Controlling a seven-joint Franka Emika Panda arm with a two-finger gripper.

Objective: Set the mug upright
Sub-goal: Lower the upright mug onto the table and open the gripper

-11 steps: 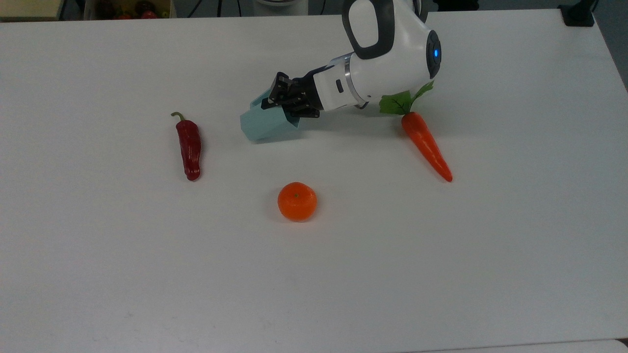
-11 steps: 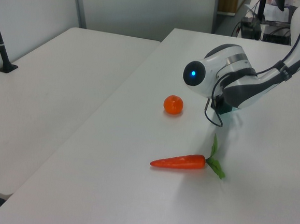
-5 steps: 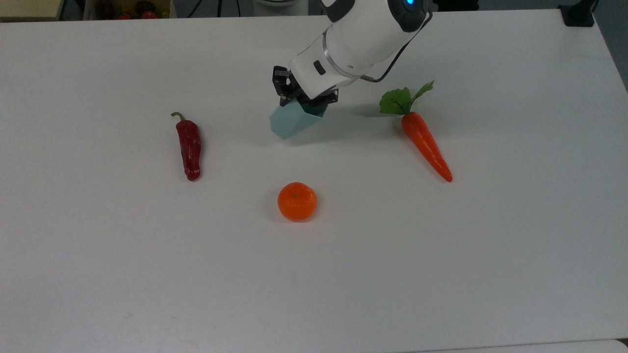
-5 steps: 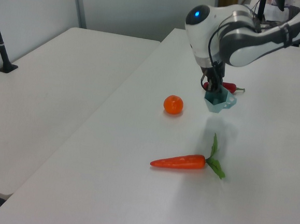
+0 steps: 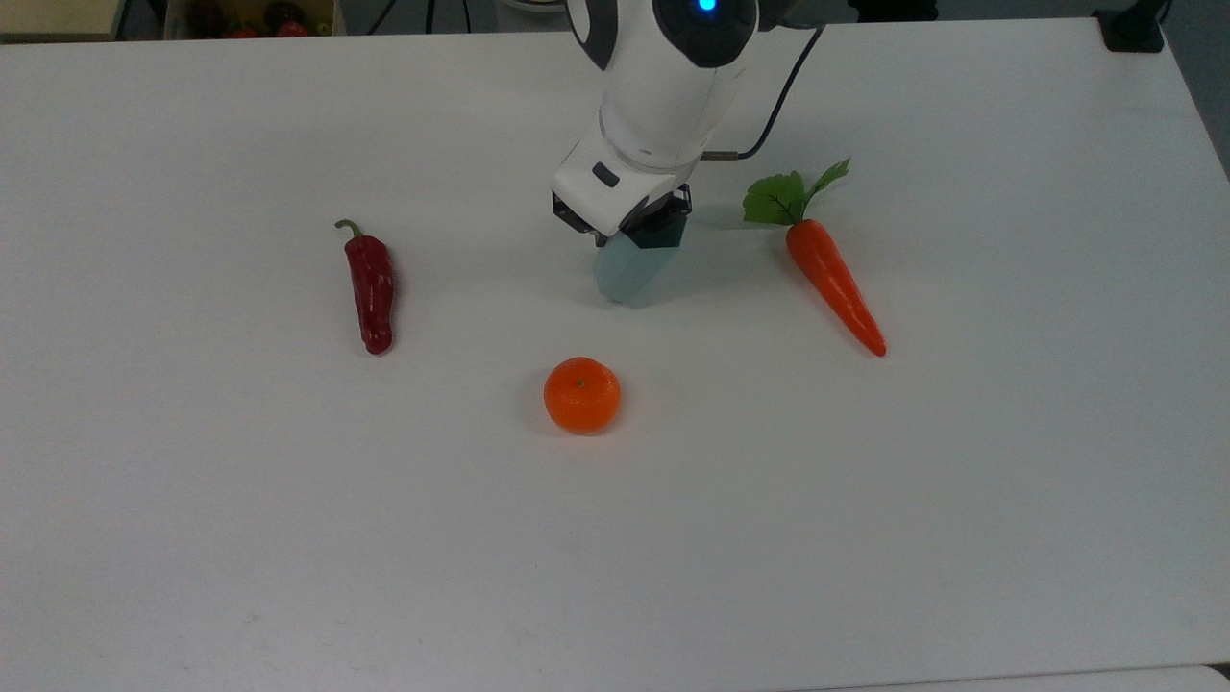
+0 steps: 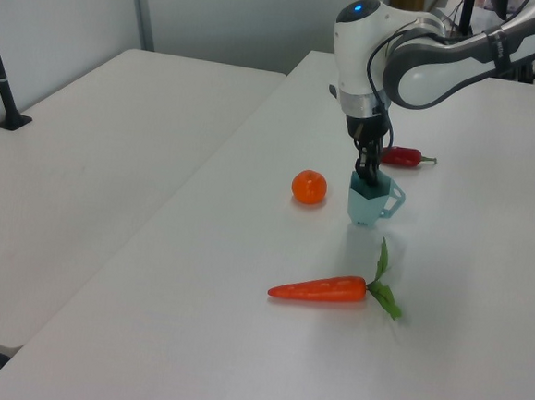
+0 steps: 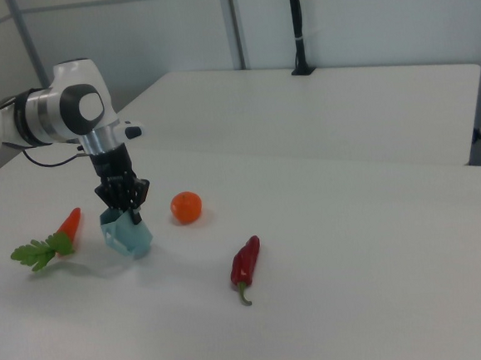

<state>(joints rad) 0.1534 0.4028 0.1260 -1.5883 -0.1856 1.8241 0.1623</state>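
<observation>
The mug (image 5: 627,272) (image 6: 367,202) (image 7: 129,234) is a pale light-blue faceted cup, mouth up and nearly upright, just behind the orange fruit in the top view. A small handle sticks out to the left view's right. My gripper (image 5: 642,231) (image 6: 370,175) (image 7: 123,206) points straight down from above and is shut on the mug's rim wall. In the right view the mug leans slightly. Its base is at the table (image 5: 288,538), but I cannot tell whether it rests fully on it.
An orange fruit (image 5: 581,394) lies in front of the mug in the top view. A red chili pepper (image 5: 371,288) lies to the top view's left, a carrot (image 5: 832,281) with green leaves to the top view's right. A second white table (image 6: 85,158) stands alongside.
My wrist has swung from lying sideways to pointing down, turning the mug from lying on its side to nearly upright. Gripper and mug have shifted toward the top view's right.
</observation>
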